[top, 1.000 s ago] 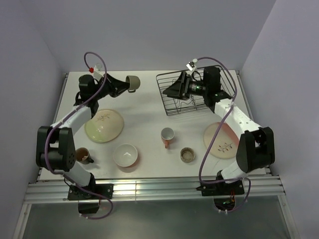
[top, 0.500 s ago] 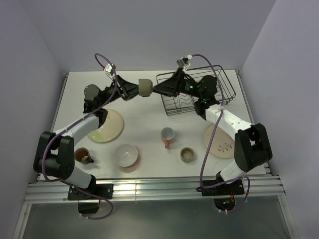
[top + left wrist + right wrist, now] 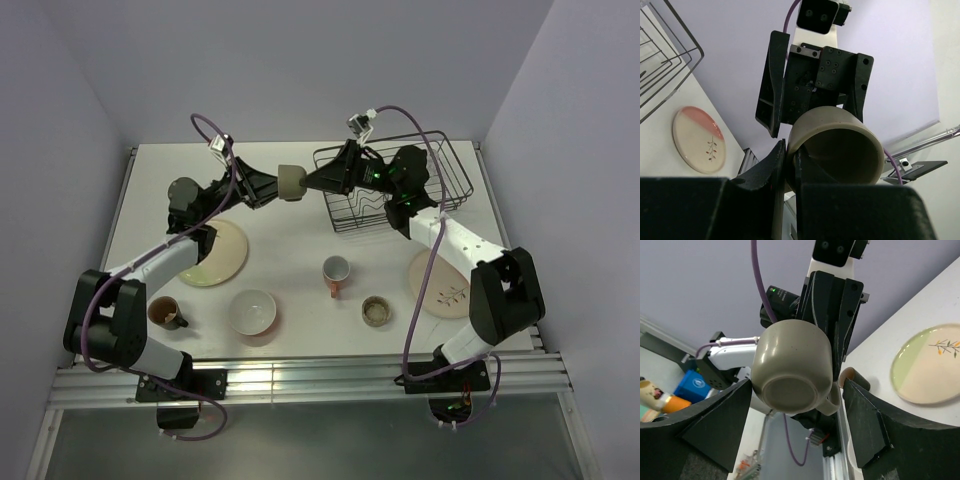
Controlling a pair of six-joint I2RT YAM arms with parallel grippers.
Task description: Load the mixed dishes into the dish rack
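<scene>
The olive cup (image 3: 291, 181) hangs in the air on its side, just left of the dish rack (image 3: 356, 212), which stands at the far right of the white worktop (image 3: 290, 240). Plain lavender walls close the worktop in on three sides. On it lie the cream plate (image 3: 225, 262), brown cup (image 3: 165, 312), white bowl (image 3: 251, 312), pink mug (image 3: 336, 272), a small glass (image 3: 376, 311) and the cream-and-pink plate (image 3: 443, 290), the last partly under the right arm (image 3: 455, 240). The left arm (image 3: 160, 255) stretches far out and rightward. The left jaws are pinched tight on the cup's wall, one finger inside its mouth. The right arm bends back over the rack. The right jaws are spread wide either side of the cup's base, and whether they touch it cannot be told.
</scene>
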